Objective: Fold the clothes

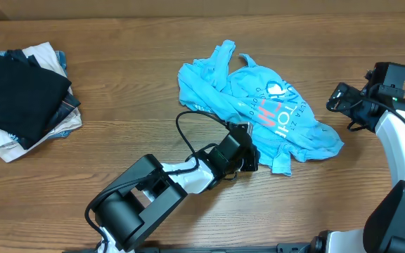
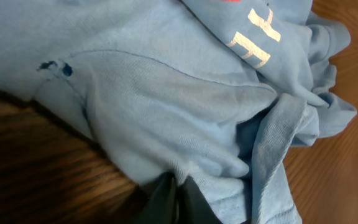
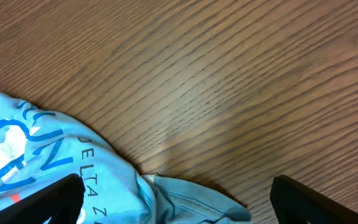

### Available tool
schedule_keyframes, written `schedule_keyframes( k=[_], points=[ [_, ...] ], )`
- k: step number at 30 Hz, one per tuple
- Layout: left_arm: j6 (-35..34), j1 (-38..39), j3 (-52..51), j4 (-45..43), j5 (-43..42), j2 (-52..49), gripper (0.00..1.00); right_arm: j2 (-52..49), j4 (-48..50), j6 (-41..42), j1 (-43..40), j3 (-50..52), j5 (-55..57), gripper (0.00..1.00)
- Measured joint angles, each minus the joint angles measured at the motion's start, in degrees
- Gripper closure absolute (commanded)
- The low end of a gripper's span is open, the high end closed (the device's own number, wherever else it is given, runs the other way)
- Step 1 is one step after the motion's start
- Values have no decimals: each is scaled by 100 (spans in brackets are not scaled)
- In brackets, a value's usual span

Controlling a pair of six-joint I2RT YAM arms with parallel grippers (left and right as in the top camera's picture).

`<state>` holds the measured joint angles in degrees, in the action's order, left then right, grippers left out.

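Note:
The clothes, a sky-blue T-shirt (image 1: pixel 259 105) with white and red lettering, lie crumpled at the table's middle right. My left gripper (image 1: pixel 248 160) is at the shirt's near edge. In the left wrist view its dark fingertips (image 2: pixel 194 205) are pressed together, with a fold of the shirt's blue fabric (image 2: pixel 166 112) pinched between them. My right gripper (image 1: pixel 343 102) hovers just right of the shirt. Its fingers (image 3: pixel 58 199) stand wide apart over bare table, holding nothing.
A stack of folded garments, black on top of white and beige (image 1: pixel 23 98), lies at the far left. A black cable (image 1: pixel 188 130) loops from the left arm and back to it.

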<state>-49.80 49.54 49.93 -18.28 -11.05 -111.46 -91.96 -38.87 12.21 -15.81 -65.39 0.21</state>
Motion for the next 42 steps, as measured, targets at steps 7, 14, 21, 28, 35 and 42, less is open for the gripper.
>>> schedule_keyframes(
  k=[7, 14, 21, 28, 35, 42],
  points=[
    [94, -55, 4, 109, -4, 17, 96, 0, -17, 0, 0, 0, 0, 0],
    [791, -1215, 35, 2179, 153, 1211, 96, 0, -17, -2, 4, 0, -2, 0],
    [1674, -4142, 55, 3766, 1060, 3578, 40, 0, -17, 0, 4, 0, -2, 0],
    [2041, -6664, 188, 4273, 83, 4651, 0, 0, -13, 0, 4, 0, -2, 0],
    [2149, -6255, 175, 5759, -743, 4227, 0, 0, -13, -2, 4, 0, -4, 0],
    [2116, -4544, 175, 5794, -933, 3598, 0, 0, -17, 0, 4, 0, -4, 0]
  ],
)
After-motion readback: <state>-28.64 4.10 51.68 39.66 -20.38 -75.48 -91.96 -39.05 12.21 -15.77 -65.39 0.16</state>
